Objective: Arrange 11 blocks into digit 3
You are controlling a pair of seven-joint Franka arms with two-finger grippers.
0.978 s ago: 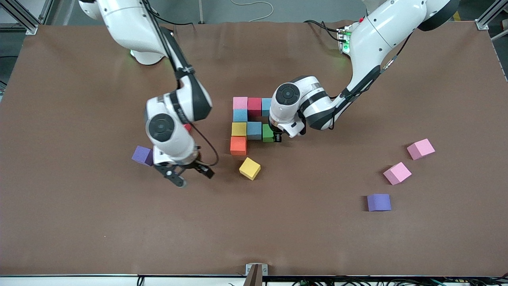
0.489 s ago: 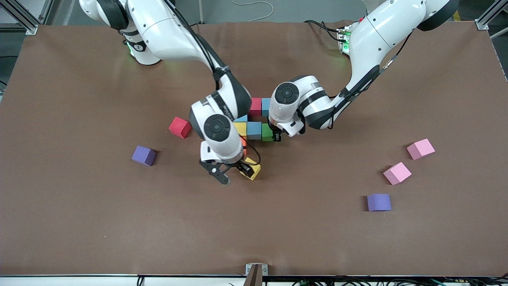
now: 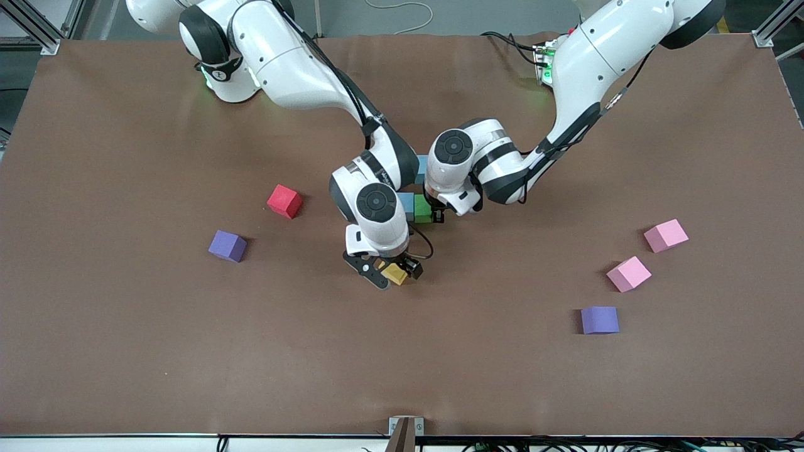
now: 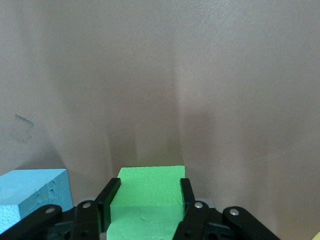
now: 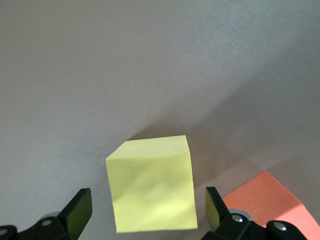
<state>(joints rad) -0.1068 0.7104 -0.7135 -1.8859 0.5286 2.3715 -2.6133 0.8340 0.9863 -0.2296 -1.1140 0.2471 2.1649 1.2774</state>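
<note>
Left gripper (image 3: 435, 216): clamped on green block (image 4: 146, 197) beside a light blue block (image 4: 31, 192), mid-table; right gripper (image 3: 391, 274): fingers spread wide, straddling a loose yellow block (image 5: 152, 182), apart from it; orange block (image 5: 264, 194) just beside.

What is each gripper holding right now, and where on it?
The left gripper is shut on the green block, fingers on its two opposite side faces. The right gripper holds nothing: it is open, straddling the loose yellow block without touching.
</note>
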